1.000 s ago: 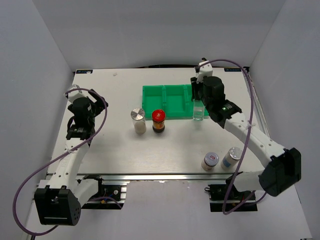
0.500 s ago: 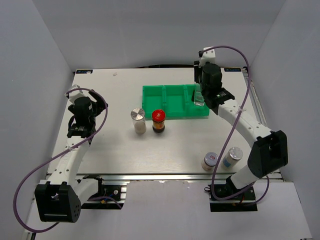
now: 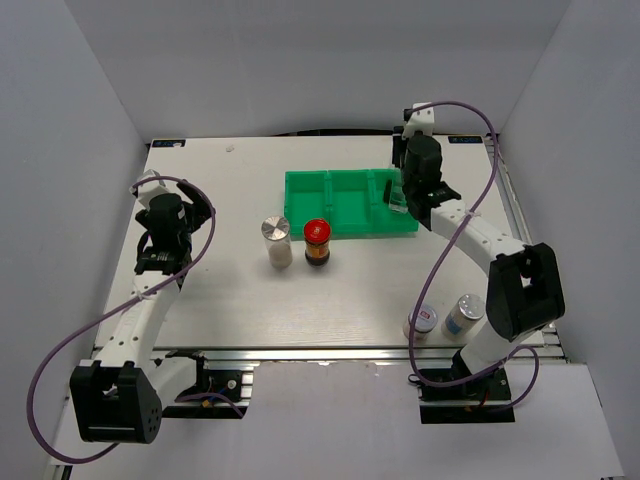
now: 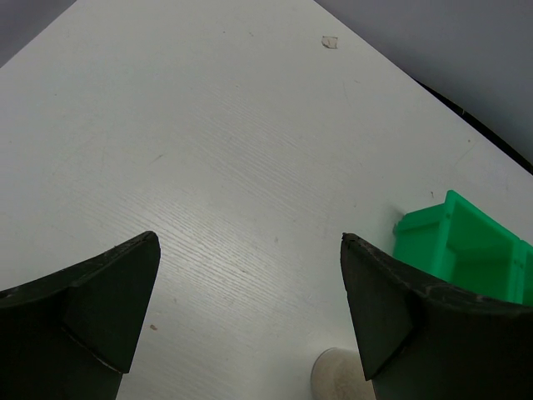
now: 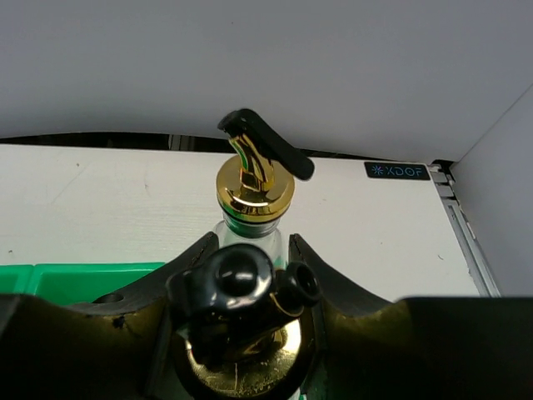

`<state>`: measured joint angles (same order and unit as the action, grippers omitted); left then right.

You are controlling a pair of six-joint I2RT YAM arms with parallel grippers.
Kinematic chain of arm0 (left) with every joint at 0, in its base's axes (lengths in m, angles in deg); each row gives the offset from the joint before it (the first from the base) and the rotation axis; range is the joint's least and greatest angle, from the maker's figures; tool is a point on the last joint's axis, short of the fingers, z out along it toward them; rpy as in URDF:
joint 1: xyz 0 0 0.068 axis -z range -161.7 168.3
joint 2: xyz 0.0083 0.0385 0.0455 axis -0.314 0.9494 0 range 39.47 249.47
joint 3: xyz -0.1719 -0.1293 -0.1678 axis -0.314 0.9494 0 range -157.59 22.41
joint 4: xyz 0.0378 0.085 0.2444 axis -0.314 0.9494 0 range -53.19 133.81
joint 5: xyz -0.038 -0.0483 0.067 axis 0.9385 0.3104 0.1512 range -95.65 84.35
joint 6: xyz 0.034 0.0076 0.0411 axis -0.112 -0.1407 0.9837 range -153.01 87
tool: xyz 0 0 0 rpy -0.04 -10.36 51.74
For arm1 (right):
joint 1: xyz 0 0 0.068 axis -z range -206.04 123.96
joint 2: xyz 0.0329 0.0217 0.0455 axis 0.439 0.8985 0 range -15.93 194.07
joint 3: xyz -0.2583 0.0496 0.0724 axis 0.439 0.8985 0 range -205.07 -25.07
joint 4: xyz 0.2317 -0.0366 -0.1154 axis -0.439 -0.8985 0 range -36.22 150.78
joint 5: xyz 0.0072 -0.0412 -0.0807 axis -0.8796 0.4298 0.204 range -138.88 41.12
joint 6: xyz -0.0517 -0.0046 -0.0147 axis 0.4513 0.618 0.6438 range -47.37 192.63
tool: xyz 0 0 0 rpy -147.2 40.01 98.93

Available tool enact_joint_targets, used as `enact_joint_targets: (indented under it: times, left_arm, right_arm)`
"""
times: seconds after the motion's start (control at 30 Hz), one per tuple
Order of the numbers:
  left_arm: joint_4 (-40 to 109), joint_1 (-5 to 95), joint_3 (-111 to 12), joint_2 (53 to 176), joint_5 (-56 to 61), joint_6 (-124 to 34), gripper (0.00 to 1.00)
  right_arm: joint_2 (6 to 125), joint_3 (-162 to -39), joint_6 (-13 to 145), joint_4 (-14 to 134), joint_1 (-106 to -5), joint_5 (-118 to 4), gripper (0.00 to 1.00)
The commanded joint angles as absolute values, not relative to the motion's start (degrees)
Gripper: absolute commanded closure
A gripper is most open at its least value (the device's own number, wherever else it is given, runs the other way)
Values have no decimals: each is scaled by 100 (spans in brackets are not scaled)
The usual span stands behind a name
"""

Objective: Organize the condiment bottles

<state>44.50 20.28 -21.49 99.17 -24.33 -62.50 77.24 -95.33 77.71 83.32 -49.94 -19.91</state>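
My right gripper (image 3: 403, 192) is shut on a clear glass bottle (image 3: 398, 199) with a gold spout, held upright at the right compartment of the green tray (image 3: 335, 205). In the right wrist view the held bottle (image 5: 241, 342) sits between my fingers, and a second gold-spouted bottle (image 5: 254, 193) stands just behind it. I cannot tell whether the held bottle rests on the tray floor. A silver-lidded shaker (image 3: 276, 241) and a red-lidded dark jar (image 3: 317, 241) stand in front of the tray. Two shakers (image 3: 421, 322) (image 3: 463, 314) stand at the near right edge. My left gripper (image 4: 250, 250) is open and empty above the table.
The tray's left and middle compartments show nothing in them. The left wrist view shows the tray's corner (image 4: 466, 250) and a shaker's top (image 4: 337, 377) by my right finger. Grey walls close in the table on three sides.
My right gripper has carried the glass bottle farther back at the tray's right compartment. The left arm has barely moved.
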Motion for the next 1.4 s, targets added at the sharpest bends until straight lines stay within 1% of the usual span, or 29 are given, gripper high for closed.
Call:
enact_joint_targets:
  times: [0.0,0.2,0.23,0.27,0.33,0.37,0.4,0.47,0.5,0.53,0.7,0.8,0.97,1.13,1.23,1.3,1.37]
  left_arm:
    - [4481,2015,-2258,9958,-2516,-6192,2]
    - [4499,2015,-2267,9976,-2498,-6192,2]
    - [4499,2023,-2259,9959,-2490,-6201,2]
    - [4499,2015,-2259,9959,-2481,-6192,2]
    - [4507,2023,-2259,9959,-2472,-6201,2]
    - [4499,2023,-2259,9959,-2481,-6201,2]
    - [4507,2015,-2259,9959,-2481,-6201,2]
    - [4507,2023,-2250,9967,-2490,-6192,2]
    - [4508,2023,-2258,9967,-2498,-6201,2]
    - [4516,2023,-2259,9976,-2490,-6192,2]
    - [4560,2023,-2285,9976,-2490,-6210,2]
    - [4639,2015,-2346,9967,-2481,-6227,2]
    - [4771,2015,-2592,9976,-2332,-6306,2]
    - [4876,2032,-2961,10099,-2016,-6368,2]
    - [4929,2190,-3251,10221,-1831,-6368,2]
    - [4991,2497,-3505,10310,-1944,-6342,2]
    - [5201,3023,-3708,10468,-2172,-6237,2]
  right_arm:
    - [7618,-9494,7597,9514,-4933,-1874,100]
    - [7636,-9195,7254,9427,-4933,-1935,100]
    - [7644,-9169,7149,9409,-4933,-1918,94]
    - [7671,-9134,7087,9383,-4942,-1779,80]
    - [7671,-9090,6982,9365,-4942,-1672,65]
    - [7662,-9064,6955,9365,-4933,-1646,61]
    - [7645,-9028,6946,9356,-4933,-1610,49]
    - [7627,-9019,6920,9304,-4942,-1601,37]
    - [7601,-9028,6876,9234,-4942,-1567,18]
    - [7574,-9037,6858,9198,-4942,-1557,12]
    - [7346,-9046,6814,8970,-4933,-1592,11]
    - [7197,-9203,6814,8540,-4942,-1662,11]
    - [6915,-9563,6692,7301,-4942,-1768,11]
    - [6477,-9678,6569,6299,-4942,-1540,11]
    - [6029,-9469,6261,5648,-4942,-1531,11]
    - [5617,-9101,6068,5446,-4942,-1584,10]
    - [5343,-8923,6032,5375,-4942,-1706,11]
